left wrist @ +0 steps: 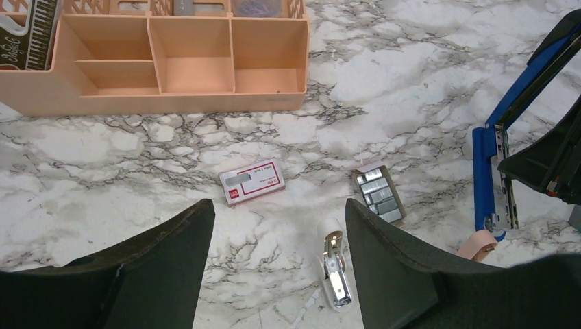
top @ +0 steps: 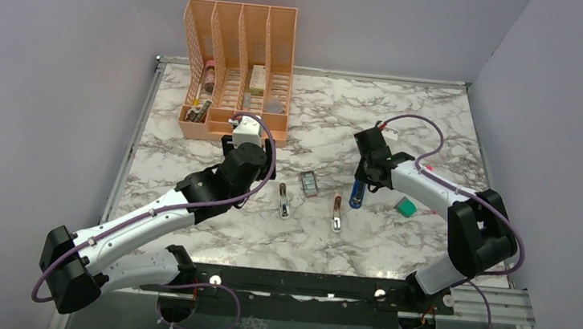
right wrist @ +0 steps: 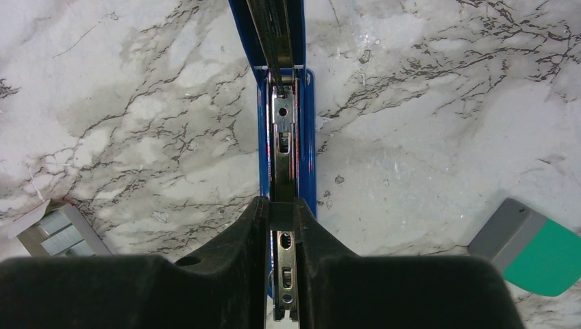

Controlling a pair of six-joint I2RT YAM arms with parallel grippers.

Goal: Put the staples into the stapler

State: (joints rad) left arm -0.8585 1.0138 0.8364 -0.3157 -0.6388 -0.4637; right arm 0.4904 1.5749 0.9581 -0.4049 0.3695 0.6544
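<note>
My right gripper clenches a strip of staples at the metal rail of the slim blue stapler, open right of centre; my released left gripper, above the small reddish-pink staples box mid-table, should descend squarely, straddling its width.

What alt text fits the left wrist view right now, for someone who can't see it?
The left gripper hangs open above a marble table, its two black fingers framing a red-and-white staples box and, to its right, an open tray of staple strips. A blue stapler, hinged open, sits at the right edge; a peach organizer lies along the top.
</note>
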